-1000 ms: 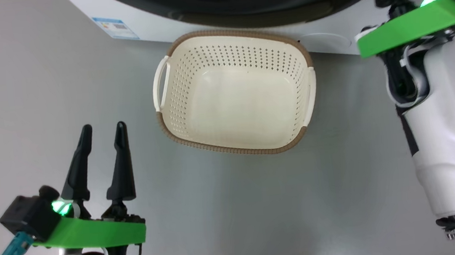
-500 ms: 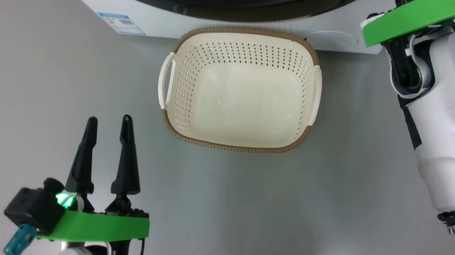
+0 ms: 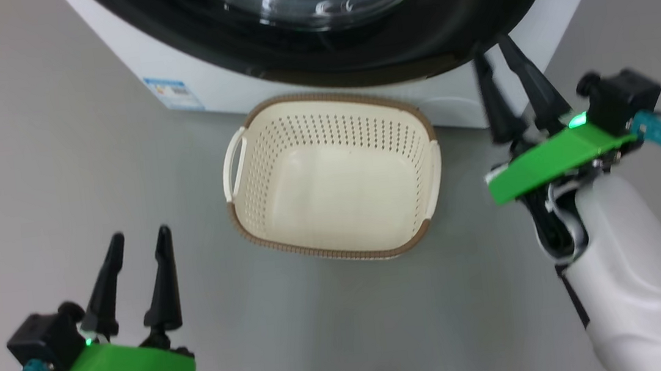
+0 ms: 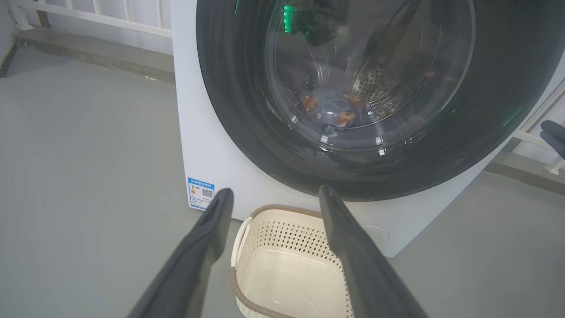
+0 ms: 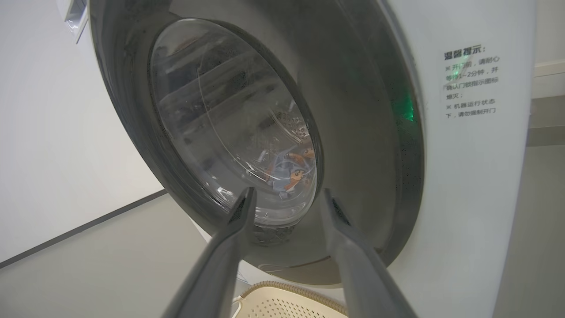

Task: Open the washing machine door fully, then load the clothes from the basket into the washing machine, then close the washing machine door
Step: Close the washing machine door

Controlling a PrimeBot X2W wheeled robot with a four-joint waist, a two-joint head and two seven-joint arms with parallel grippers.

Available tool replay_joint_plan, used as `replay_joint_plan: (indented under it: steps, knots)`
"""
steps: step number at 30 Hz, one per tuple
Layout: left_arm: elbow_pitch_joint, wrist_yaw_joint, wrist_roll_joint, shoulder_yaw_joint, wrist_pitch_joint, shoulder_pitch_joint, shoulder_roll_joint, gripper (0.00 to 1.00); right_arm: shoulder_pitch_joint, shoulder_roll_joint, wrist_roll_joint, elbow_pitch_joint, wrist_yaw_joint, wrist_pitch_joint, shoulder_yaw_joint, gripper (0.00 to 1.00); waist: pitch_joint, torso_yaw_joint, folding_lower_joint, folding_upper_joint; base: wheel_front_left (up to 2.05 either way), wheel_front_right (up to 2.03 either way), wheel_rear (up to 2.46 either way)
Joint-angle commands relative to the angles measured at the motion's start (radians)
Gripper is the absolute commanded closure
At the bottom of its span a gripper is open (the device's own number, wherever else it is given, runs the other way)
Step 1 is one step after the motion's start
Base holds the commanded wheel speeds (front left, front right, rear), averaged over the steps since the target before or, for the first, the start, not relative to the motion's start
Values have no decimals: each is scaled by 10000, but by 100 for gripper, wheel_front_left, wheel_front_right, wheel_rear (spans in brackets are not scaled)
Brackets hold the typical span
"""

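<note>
The washing machine [image 3: 119, 48] stands ahead with its glossy black door [image 3: 413, 35] shut against its front. Through the glass window [image 4: 353, 88] the light blue clothes [image 4: 335, 110] with orange faces lie in the steel drum, as the right wrist view also shows the clothes [image 5: 291, 170]. The cream basket [image 3: 337, 252] sits on the floor just before the machine, with nothing in it. My right gripper [image 3: 491, 49] is open beside the door's lower right edge, holding nothing. My left gripper [image 3: 140, 233] is open over bare floor, left of the basket.
A blue label sticker [image 3: 173, 93] marks the machine's lower left front. Printed text [image 5: 470, 81] is on the white panel right of the door. A white railing [image 4: 88, 13] runs behind the machine. Grey floor [image 3: 59, 177] surrounds the basket.
The head camera has tilted, bringing more of the door into view. My right gripper has come back and down from the door's edge and its fingers have parted. The left arm has begun to move.
</note>
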Motion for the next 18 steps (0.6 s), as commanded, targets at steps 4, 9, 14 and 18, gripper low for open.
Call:
replay_joint_plan:
  steps: [4,9,14,18]
  knots:
    - [203,-25,-42,578,-63,348,416,0,927,208,76,-233,4,-46,259,0,-935,-552,0,0,0,0,0]
    - [372,-25,45,674,-63,582,521,0,1613,208,2,-201,4,-46,160,0,-1313,-800,0,0,0,0,0]
    - [461,-25,125,826,-63,839,629,0,2361,208,-126,-281,4,-46,-131,0,-1725,-1134,0,0,0,0,0]
    - [526,-25,136,944,-63,1009,696,0,2946,208,-230,-453,4,-46,-326,0,-1980,-1407,0,0,0,0,0]
